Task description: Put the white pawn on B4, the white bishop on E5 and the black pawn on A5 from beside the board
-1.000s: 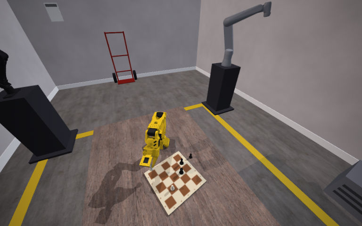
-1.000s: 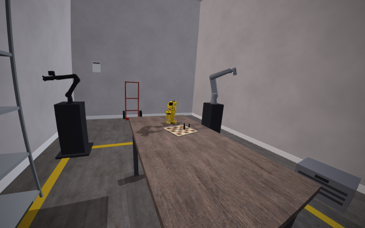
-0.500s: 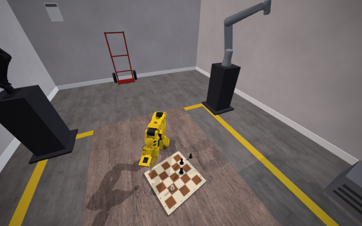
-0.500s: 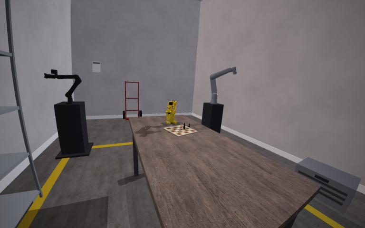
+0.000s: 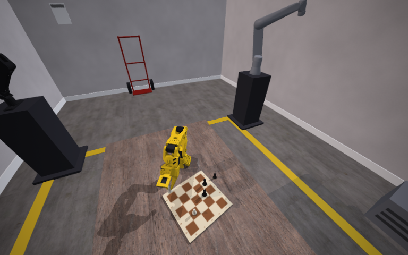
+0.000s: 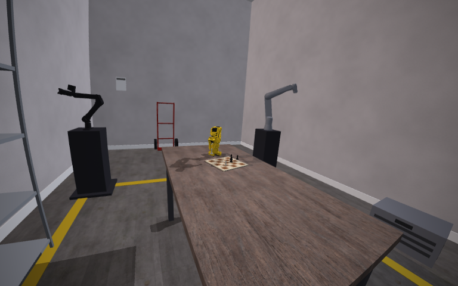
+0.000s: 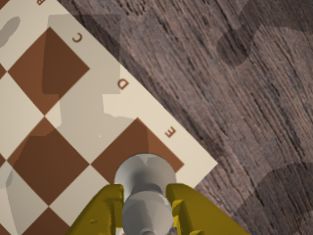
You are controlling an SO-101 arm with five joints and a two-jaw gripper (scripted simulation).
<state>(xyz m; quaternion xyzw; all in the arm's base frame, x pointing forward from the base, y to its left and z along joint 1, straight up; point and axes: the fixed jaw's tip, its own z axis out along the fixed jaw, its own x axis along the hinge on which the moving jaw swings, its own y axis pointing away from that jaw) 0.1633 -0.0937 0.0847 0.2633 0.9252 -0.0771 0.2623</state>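
While the yellow gripper [image 7: 149,211] clamps a white piece [image 7: 145,204], its long axis runs toward the camera, above the board's [image 7: 78,124] E-labelled corner; the arm [image 5: 174,153] bends downward.

Grey walls, white baseboard. Dark plank floor [image 5: 126,117] with yellow tape lines [image 5: 304,185]. Long wooden table [image 6: 270,215] centre frame. Red hand truck [image 5: 123,55] against back wall. 2 black pedestals [image 5: 251,99], left and right. Grey shelf unit [image 6: 18,100] far left, grey vented box [image 6: 410,226] lower right.
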